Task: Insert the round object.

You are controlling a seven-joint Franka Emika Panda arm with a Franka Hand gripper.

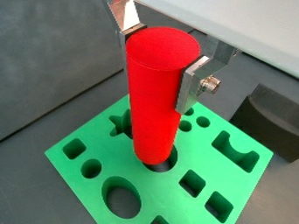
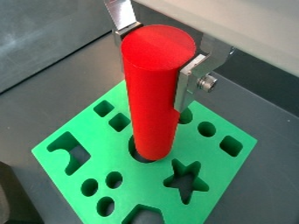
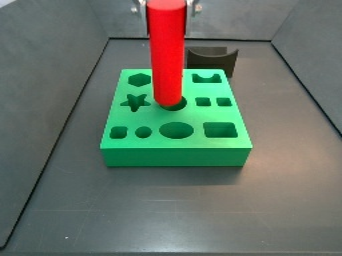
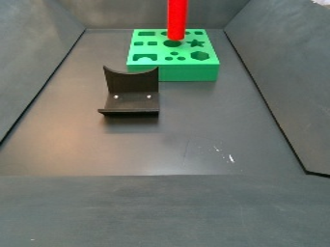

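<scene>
While its foot is just above the round hole of the green block (image 3: 174, 140) at frame centre, the red cylinder peg (image 1: 158, 92) is clamped upright near its top by the gripper (image 1: 163, 63) jaws

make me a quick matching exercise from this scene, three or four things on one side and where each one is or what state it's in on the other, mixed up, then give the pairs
Things:
1. red cylinder peg
2. green block
3. dark grey block
4. hand

States:
A. lies flat on the floor, full of shaped holes
B. shut on the peg near its top
C. upright, lower end at a round hole
D. on the floor, apart from the green block

Pairs: 1-C, 2-A, 3-D, 4-B
</scene>
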